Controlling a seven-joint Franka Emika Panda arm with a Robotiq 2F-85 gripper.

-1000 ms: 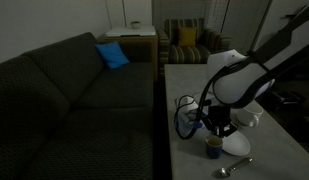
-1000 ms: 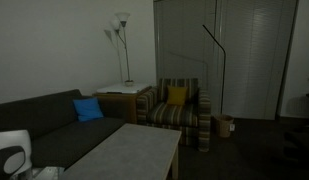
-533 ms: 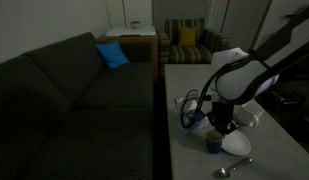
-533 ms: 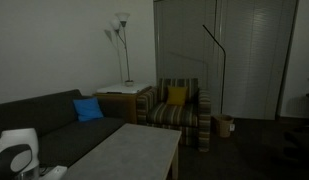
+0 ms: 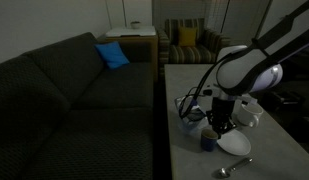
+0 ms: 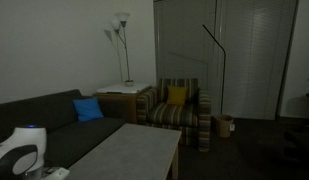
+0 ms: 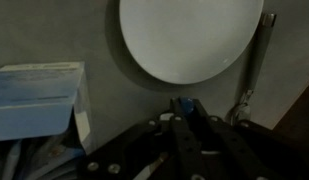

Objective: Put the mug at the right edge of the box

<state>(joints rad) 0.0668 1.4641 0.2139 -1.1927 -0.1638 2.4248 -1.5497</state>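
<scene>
**A:** Okay, exterior view, left to right: box [image 5: 192, 114], mug [image 5: 209, 142], plate [image 5: 236, 146], all on the worktop [image 5: 189, 80].
**B:** And my tool?
**A:** Your tool [image 5: 220, 128] hangs right over the mug, jaws slightly apart. You're pinching the rim, not just shut above it.
**B:** Wrist view?
**A:** Box [image 7: 34, 95] at left, plate [image 7: 189, 40] top middle, spoon [image 7: 252, 65] at right. Only a bit of the mug shows there.
**B:** Which way, then?
**A:** The mug lies on the plate side of the box, just beside the plate. I'd say you want the bare strip between box and plate, up against the box. Mind the plate rim.
</scene>
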